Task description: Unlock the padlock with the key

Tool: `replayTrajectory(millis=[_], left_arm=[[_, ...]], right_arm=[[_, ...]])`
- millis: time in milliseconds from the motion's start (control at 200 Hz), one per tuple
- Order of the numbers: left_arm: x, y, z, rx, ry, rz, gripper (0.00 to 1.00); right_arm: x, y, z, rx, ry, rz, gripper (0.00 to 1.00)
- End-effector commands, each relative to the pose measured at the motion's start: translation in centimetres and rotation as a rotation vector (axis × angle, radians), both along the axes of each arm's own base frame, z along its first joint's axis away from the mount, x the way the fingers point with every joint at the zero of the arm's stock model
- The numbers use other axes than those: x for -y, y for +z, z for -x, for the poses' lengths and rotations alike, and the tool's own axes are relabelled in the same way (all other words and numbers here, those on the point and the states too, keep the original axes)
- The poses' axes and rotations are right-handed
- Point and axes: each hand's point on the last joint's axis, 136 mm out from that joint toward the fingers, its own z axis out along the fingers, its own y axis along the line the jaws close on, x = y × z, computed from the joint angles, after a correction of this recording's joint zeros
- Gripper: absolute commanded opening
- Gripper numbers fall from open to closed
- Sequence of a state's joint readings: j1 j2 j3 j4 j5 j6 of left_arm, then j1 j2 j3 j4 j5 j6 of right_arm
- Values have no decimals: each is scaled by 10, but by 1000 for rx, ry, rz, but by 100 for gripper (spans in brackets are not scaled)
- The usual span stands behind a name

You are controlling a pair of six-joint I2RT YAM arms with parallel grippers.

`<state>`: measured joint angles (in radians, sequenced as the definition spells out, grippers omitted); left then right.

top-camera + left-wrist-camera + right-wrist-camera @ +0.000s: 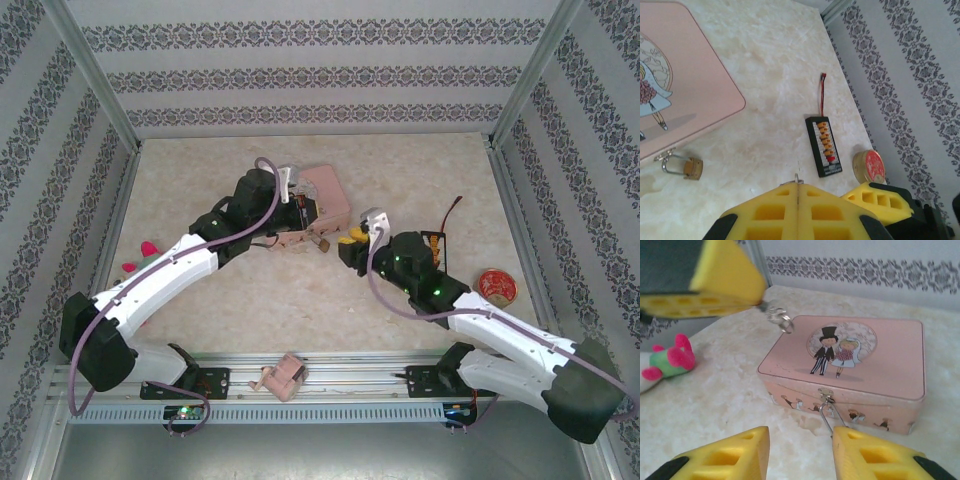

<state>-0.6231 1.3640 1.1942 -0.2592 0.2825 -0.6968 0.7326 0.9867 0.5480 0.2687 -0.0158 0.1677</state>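
— Where is the padlock?
— On the table, just on the near side of the pink wedding tin; its silvery shackle is hooked through the tin's hasp; the brass body lies flat on the marbled top, close to both grippers.
— And the key?
— Pinched in the left gripper; the yellow pads are clenched hard together on it; a sliver of metal pokes out at the tips and its little ring dangles close to a corner of the tin.
— The right gripper?
— Released; jaws parted with nothing between them, well above the table on the near side of the lock; the shackle runs down beside one of its fingers.
— How would you take hold of that lock?
— By the flat sides of the brass body, I'd say; it looks light, hard and probably slick, so it may swivel on the hasp or skate off; the key seems thin enough to twist in soft pads, so its head wants a square pinch; which way the keyhole faces I cannot tell.
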Motion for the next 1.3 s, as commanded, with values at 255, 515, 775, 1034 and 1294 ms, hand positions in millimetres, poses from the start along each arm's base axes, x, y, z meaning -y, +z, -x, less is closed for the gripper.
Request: replayTrajectory(millis=[255, 515, 775, 1034, 1294], left_arm=[[-3, -10, 26, -193, -85, -17, 0], [3, -14, 30, -226, -120, 4, 0], [7, -16, 29, -237, -130, 14, 0], [10, -15, 29, -240, -144, 31, 0], [8, -14, 28, -242, -134, 45, 0]], right_arm=[[-22, 34, -9, 368, -19, 230, 47], [-35, 38, -16, 423, 7, 303, 50], [-51, 33, -17, 432, 58, 334, 44], [-53, 25, -19, 423, 59, 355, 30], [-51, 21, -20, 413, 45, 359, 0]])
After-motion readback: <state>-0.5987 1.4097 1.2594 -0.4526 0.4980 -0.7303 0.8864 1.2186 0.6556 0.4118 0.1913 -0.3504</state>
